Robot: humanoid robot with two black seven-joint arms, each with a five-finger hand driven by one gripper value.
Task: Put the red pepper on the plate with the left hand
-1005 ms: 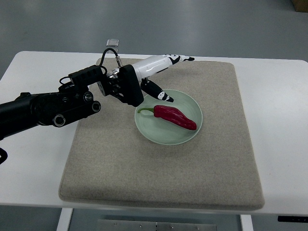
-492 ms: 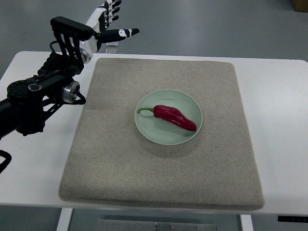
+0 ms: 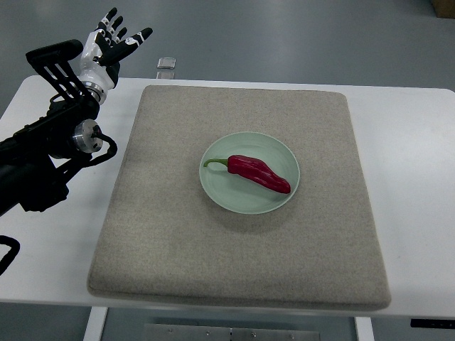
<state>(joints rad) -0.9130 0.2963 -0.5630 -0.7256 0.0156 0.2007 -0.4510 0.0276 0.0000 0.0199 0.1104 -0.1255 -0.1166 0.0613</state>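
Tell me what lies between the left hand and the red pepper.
In the top view, only bare mat and the plate's near rim lie between the left hand and the red pepper.

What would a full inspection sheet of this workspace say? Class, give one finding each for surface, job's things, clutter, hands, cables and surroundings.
Surface: white table carrying a square beige mat, lying flat.
Job's things: red pepper lies inside the pale green plate, green stem pointing left; plate sits near the mat's centre.
Clutter: small clear object at the table's far edge, beyond the mat; too small to identify.
Hands: left hand raised at the far-left corner, fingers spread, holding nothing; right hand not in view.
Cables: a black cable loop on the left arm; none on the mat.
Surroundings: grey floor beyond the table; no person seen.
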